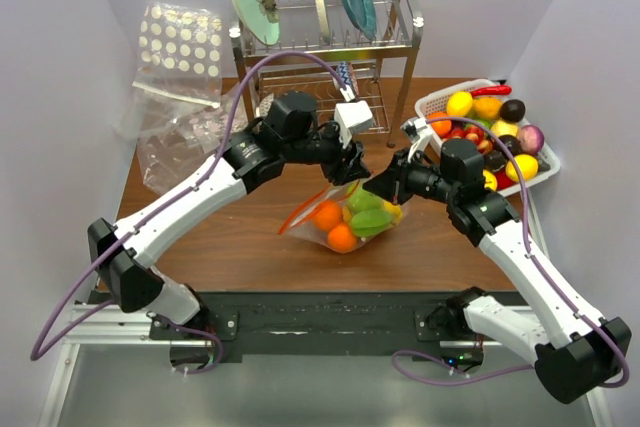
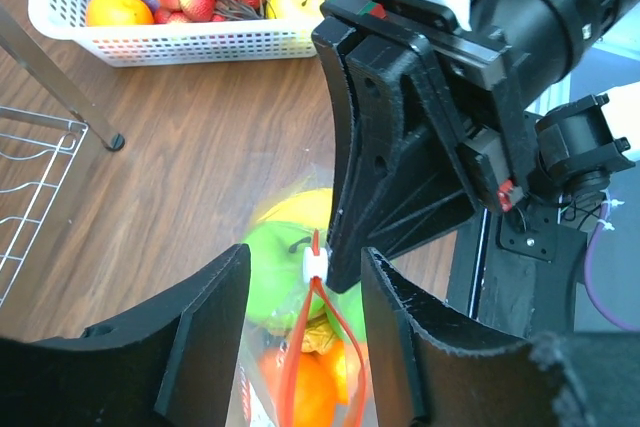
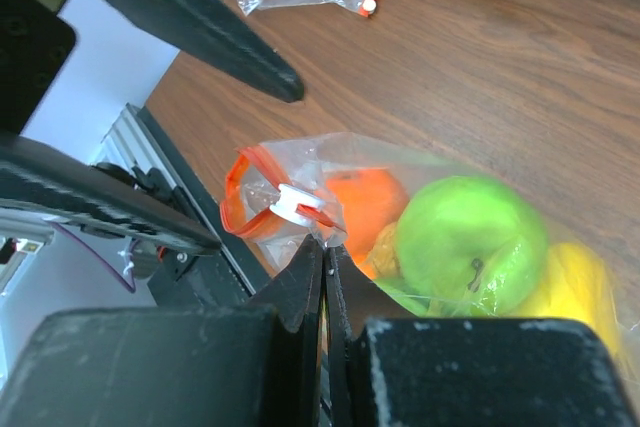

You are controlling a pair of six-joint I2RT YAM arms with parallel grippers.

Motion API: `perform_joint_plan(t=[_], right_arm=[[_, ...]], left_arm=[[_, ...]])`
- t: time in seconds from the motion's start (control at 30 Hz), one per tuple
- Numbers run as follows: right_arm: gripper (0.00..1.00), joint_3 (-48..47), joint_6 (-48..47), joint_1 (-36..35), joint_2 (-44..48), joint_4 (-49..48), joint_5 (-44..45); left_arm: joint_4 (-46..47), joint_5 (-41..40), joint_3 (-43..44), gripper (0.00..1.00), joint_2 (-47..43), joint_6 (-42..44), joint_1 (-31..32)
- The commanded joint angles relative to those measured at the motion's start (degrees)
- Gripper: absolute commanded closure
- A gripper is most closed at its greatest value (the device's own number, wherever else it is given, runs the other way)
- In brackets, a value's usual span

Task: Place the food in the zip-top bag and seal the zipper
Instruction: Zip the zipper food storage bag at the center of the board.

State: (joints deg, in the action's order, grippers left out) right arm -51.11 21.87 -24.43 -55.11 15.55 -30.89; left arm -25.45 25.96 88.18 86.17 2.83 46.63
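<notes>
The soft, crinkly bag (image 1: 345, 219), weighted by light glossy food (image 1: 342, 237), is seen at the centre of the table (image 1: 250, 242), its rim pinched at 2 o'clock by the closed right claw (image 3: 325, 252). The left claw (image 2: 305, 277) is closing astride the zipper (image 3: 240, 197); its stiff white slider (image 2: 314, 265) is judged the best hold.

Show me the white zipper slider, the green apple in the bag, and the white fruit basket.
white zipper slider (image 3: 297, 202), right wrist view, its flat top.
green apple (image 3: 460, 229), right wrist view, middle of its skin.
white fruit basket (image 2: 200, 44), left wrist view, its near lattice wall.
</notes>
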Motion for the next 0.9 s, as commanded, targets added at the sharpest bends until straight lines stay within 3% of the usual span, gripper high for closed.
perform_joint_plan(t=[0.0,0.33,0.5,0.67,0.87], right_arm=[[1.00,-2.33,0.46,-0.27,0.36,-0.96,-1.45],[1.00,-2.85,0.54,-0.36,0.18,-0.70,-1.62],[1.00,-2.85,0.54,-0.27,0.53,-0.61,-1.54],[1.00,-2.59,0.28,-0.36,1.06,-0.79,-1.62],[0.98,-1.54,-0.77,-0.27,1.50,-0.79,-1.19]], left_arm=[[2.08,1.73,0.76,0.48,1.28,1.56,-0.05],[0.05,0.59,1.12,0.65,2.69,2.18,0.39],[-0.12,0.59,1.20,0.88,3.04,1.83,0.56],[-0.39,0.68,1.29,1.00,2.86,1.48,0.65],[0.05,1.99,1.12,1.00,1.02,1.30,0.65]])
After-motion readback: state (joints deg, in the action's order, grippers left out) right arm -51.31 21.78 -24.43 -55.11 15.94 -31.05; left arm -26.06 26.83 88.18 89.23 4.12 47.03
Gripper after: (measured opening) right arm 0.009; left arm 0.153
